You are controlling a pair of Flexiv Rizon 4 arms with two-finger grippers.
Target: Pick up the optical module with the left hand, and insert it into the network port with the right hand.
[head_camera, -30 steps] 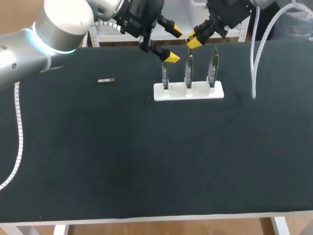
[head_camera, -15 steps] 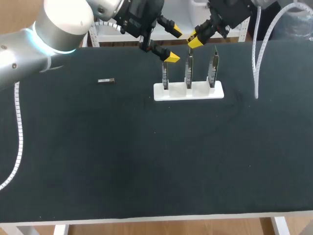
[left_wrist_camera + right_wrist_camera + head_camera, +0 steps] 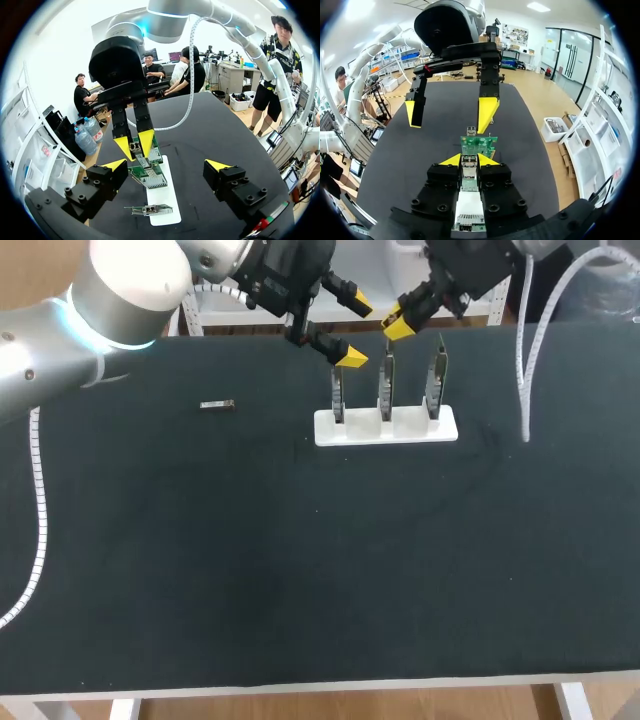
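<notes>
No legible text, no readable labels, numbers or signs anywhere

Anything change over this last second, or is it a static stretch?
Barely. The right tool, shut on the optical module above the middle board, edged slightly toward the table's far side early on, and its white cable swung a little with it. Nothing was gripped or released. The left tool stayed open beside it; the white holder and the loose metal part did not move.
</notes>
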